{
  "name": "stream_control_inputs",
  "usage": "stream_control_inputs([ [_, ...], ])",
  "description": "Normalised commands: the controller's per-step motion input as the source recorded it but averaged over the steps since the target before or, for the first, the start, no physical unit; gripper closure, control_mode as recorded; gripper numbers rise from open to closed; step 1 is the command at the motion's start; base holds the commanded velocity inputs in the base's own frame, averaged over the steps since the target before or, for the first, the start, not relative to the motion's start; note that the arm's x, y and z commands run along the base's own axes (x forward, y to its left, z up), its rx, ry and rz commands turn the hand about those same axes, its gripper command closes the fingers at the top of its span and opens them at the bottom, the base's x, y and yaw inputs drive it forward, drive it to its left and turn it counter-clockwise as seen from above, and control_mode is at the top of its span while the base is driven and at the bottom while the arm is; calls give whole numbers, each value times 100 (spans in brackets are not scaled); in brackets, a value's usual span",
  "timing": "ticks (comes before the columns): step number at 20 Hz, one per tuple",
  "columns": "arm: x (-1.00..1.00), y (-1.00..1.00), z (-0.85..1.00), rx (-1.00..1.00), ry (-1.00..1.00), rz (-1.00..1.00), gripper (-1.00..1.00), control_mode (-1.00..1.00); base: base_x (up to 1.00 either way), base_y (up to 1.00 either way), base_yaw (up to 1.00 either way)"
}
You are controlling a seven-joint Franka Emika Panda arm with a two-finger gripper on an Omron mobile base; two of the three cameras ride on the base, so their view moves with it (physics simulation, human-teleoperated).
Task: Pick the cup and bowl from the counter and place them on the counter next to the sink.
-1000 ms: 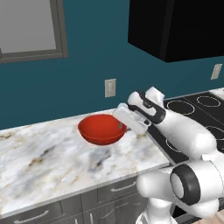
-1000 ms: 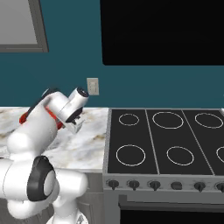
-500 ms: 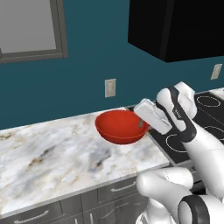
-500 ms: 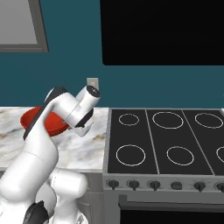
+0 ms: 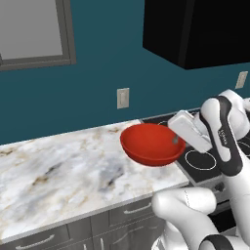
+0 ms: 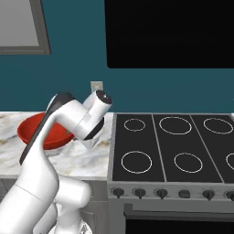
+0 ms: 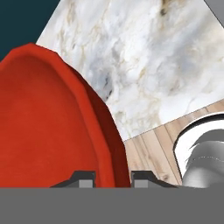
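The marble surface (image 5: 63, 166) stretches from the left under a grey-framed window (image 5: 34, 29), with a wall outlet (image 5: 123, 98) on the teal wall behind it. Toward its right end the red bowl (image 5: 152, 143) hangs in the air above the surface, near the edge of the black stovetop (image 6: 176, 148). The end effector (image 5: 177, 140) pinches the bowl's right rim, its jaws set narrow with one finger inside the wall and one outside, as the hand view shows with the rim (image 7: 111, 144) rising between the two tips. In the right base view the bowl (image 6: 34, 132) sits partly behind the white arm, so its underside seems clear of the marble, though that is hard to judge.
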Motion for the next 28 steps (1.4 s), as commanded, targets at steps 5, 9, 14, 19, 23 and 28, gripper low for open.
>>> stream_control_inputs([
  [5, 0, 0, 0, 0, 0, 0, 100, -100, 0, 0, 0],
  [9, 0, 0, 0, 0, 0, 0, 100, -100, 0, 0, 0],
  [14, 0, 0, 0, 0, 0, 0, 100, 100, 0, 0, 0],
  [19, 0, 0, 0, 0, 0, 0, 100, 100, -47, 1, -4],
  [23, 0, 0, 0, 0, 0, 0, 100, 100, -100, 0, -17],
  [28, 0, 0, 0, 0, 0, 0, 100, 100, -55, 6, -33],
])
